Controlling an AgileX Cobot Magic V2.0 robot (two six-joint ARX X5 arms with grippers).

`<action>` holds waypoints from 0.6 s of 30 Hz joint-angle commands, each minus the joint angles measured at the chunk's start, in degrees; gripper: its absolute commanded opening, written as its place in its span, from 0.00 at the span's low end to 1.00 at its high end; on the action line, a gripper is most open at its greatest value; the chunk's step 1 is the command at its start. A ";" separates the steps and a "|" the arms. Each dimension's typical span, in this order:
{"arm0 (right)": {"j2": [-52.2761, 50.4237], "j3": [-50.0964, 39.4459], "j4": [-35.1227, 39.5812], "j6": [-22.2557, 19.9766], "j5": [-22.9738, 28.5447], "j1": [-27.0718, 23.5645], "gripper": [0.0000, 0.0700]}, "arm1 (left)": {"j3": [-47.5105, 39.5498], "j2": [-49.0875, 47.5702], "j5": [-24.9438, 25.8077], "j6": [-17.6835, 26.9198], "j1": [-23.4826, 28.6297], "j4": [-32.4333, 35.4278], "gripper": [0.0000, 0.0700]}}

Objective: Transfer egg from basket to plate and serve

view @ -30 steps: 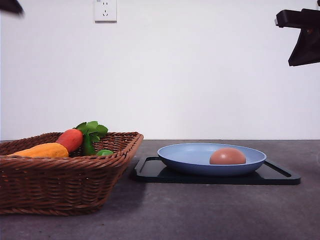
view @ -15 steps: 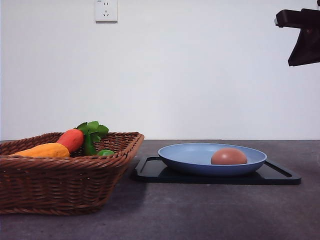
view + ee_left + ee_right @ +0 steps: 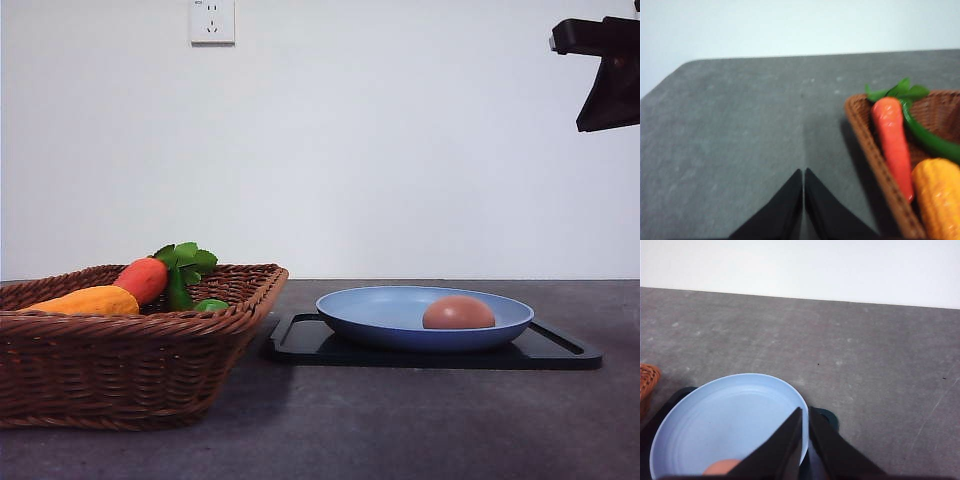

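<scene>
The brownish egg (image 3: 458, 313) lies in the right half of the light-blue plate (image 3: 380, 310), which rests on a black tray (image 3: 300, 340). In the right wrist view my right gripper (image 3: 805, 409) is shut and empty, hanging above the plate (image 3: 715, 420), and the top of the egg (image 3: 722, 467) peeks in beside the fingers. The wicker basket (image 3: 120, 370) stands at the left. My left gripper (image 3: 803, 171) is shut and empty over bare table, just outside the basket's corner (image 3: 865, 140).
The basket holds an orange-red carrot toy (image 3: 141, 279) with green leaves, a yellow-orange vegetable (image 3: 85, 301) and a small green piece (image 3: 209, 305). A dark part of my right arm (image 3: 608, 70) hangs high at the right. Grey table stretches in front of the tray.
A dark bit of the left arm at the front view's top-left corner has gone out of frame. The egg, plate and basket stay where they were.
</scene>
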 commanded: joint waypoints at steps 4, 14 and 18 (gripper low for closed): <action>0.22 0.48 0.61 0.50 0.11 0.26 0.00 | -0.23 -0.15 -0.20 0.11 1.20 -0.07 0.00; 0.22 0.48 0.59 0.50 0.09 0.26 0.00 | -0.23 -0.15 -0.20 0.11 1.37 0.04 0.00; 0.22 0.48 0.61 0.50 0.11 0.28 0.00 | -0.23 -0.15 -0.20 0.11 1.37 0.04 0.00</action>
